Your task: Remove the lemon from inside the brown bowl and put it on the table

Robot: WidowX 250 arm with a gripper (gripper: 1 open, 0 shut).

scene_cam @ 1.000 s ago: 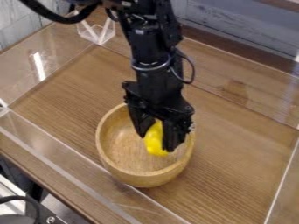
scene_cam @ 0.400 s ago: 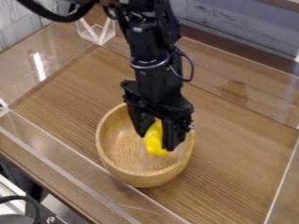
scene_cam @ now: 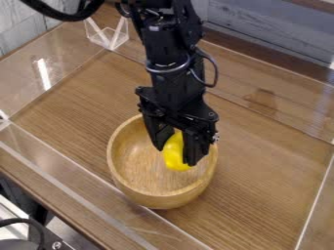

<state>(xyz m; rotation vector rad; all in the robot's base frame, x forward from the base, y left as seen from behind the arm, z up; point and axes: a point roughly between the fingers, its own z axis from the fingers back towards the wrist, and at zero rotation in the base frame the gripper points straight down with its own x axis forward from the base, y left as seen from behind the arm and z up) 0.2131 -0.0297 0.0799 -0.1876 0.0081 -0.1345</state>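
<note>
Lemon [scene_cam: 174,154] is in the brown bowl [scene_cam: 150,178], yellow, sitting toward the bowl's far right part as seen from the camera. Your gripper [scene_cam: 173,145] is down over the bowl, black, fingers pointing down at the lemon. Fingertips sit around the lemon's upper part, one on the left of it, one on the right, with yellow showing between them and below. Claw is on the lemon, jaws parted by the fruit; can't tell if you have a firm grip or are just straddling it. Lemon is inside the rim, low in the bowl; can't tell if it touches the bottom.

Bowl is light brown, round, thick rim, upright on the table [scene_cam: 268,166]. Your arm comes in from the top of the view and hides the bowl's far rim in part. Near half of the bowl's inside is bare wood. Table is brown wood grain, clear edging strip [scene_cam: 78,181] running along the left side and down past the bowl. Black cable [scene_cam: 23,229] curls at the bottom left corner, outside that strip. Clear angular piece [scene_cam: 107,31] up top, left of your arm. More dark cable loops off the arm at the top left. Pale wall panel [scene_cam: 280,24] behind, top right.
</note>
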